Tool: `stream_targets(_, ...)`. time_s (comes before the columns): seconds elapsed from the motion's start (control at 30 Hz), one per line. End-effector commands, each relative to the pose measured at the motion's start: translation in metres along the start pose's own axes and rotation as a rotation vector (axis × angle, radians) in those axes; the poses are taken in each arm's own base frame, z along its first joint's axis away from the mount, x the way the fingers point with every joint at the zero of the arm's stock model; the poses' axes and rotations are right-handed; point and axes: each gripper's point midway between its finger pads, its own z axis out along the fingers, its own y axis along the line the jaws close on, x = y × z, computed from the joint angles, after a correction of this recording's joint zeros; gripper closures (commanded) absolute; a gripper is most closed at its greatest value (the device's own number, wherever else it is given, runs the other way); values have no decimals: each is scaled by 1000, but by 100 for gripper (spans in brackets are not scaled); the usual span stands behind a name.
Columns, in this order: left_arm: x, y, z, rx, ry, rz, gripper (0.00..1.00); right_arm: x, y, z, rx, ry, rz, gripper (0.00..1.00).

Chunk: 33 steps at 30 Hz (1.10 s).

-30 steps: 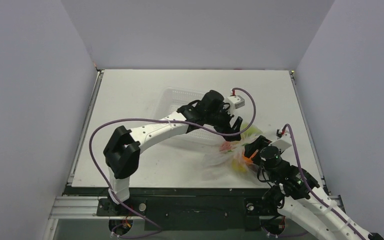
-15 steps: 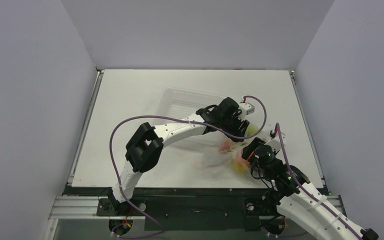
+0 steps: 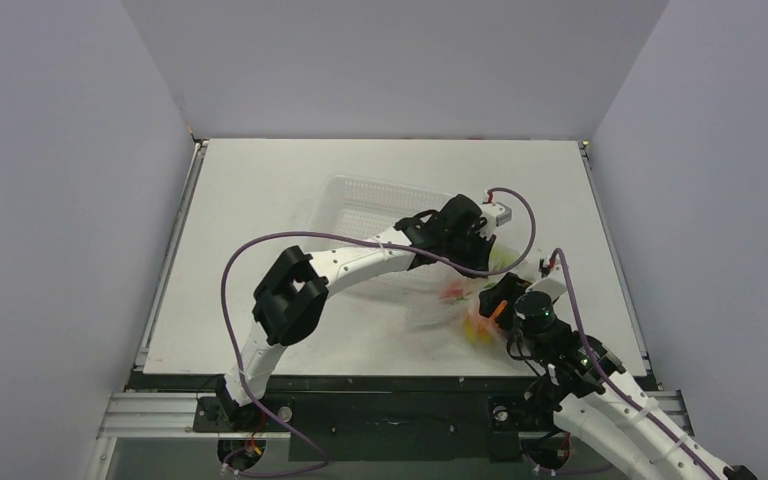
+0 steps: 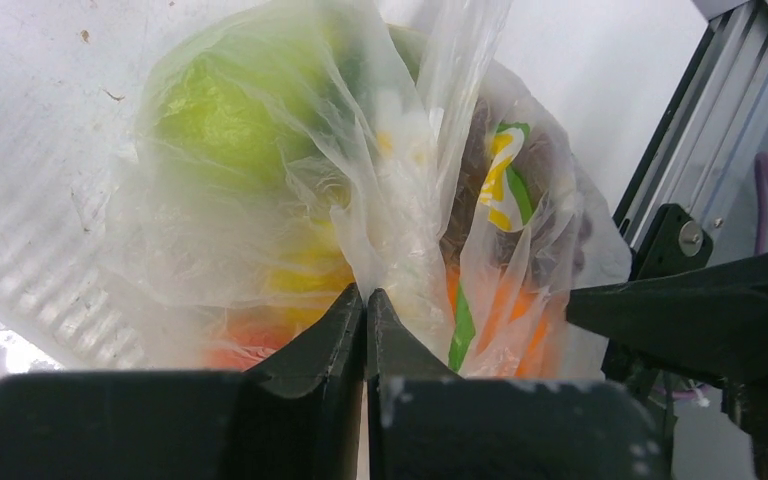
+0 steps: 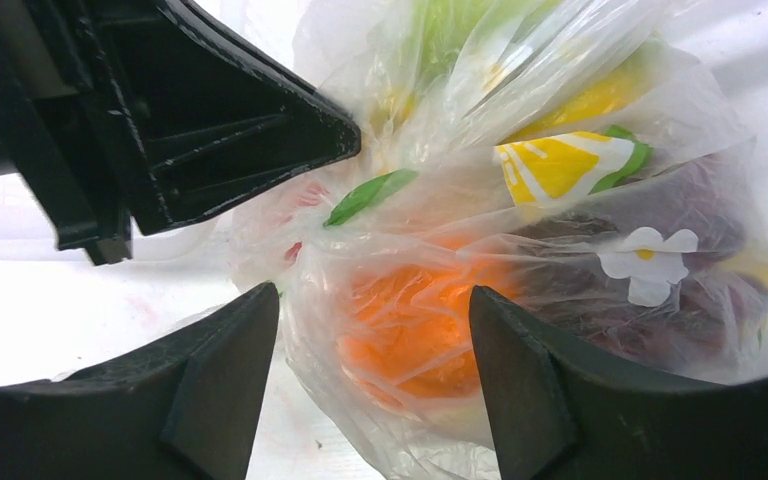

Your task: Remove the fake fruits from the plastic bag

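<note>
We are noting that over the last second the left arm's elbow has swung to the right, while the right arm has edged only slightly. The left claw (image 4: 365, 300) is now pressing its fingers together on a gathered fold of the plastic bag (image 4: 410, 190), clamping the film at the bag's upper side. The right claw (image 5: 372, 300) is standing with its fingers apart, one on either side of the bag's bulging end; we cannot tell whether they are touching the film.

We are finding the bag lying on the surface (image 3: 260, 200) at its near right part, between the two claws and just beside the near right corner of the white basket (image 3: 360, 200). The fruits are sitting inside the bag. From the left wrist, the green pear (image 4: 215, 115) is lying beyond the clamped fold and to its left. From the right wrist, the orange (image 5: 415, 320) is sitting directly between the spread fingers, with the dark grape bunch (image 5: 660, 215) to its right and a yellow fruit (image 5: 585, 100) above that.
</note>
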Motion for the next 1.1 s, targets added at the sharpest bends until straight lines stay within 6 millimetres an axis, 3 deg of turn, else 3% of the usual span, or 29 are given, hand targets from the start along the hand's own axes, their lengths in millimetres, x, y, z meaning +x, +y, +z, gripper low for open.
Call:
stream_targets(0.0, -59, -33, -26, 78, -167, -44, 100, -13, 9, 6, 12, -34, 28, 38)
stream_targets(0.13, -66, -37, -29, 90, -188, -83, 100, -15, 1, 11, 71, -54, 44, 56)
stream_targets(0.2, -69, -29, -30, 47, -203, -94, 100, -13, -2, 12, 86, -55, 57, 69)
stream_targets(0.3, -75, -5, -35, -58, -233, -123, 100, -10, -2, 11, 71, -46, 66, 92)
stream_targets(0.37, -79, 15, -39, -124, -255, -151, 100, -12, -2, 9, 64, -56, 72, 100)
stream_targets(0.63, -87, 61, -55, -233, -312, -221, 100, -27, -15, -5, 68, -152, 142, 100)
stream_targets(0.83, -106, 60, -68, -177, -354, -219, 100, -26, -20, -14, 27, -175, 172, 100)
stream_targets(0.9, -111, 47, -68, -107, -354, -210, 100, -24, -12, -13, -13, -153, 127, 98)
stream_targets(0.97, -109, 32, -68, -44, -345, -212, 100, -29, 5, -15, -66, -126, 65, 88)
stream_targets(1.07, -101, 14, -69, 42, -324, -239, 100, -32, 23, -12, -94, -79, -45, 61)
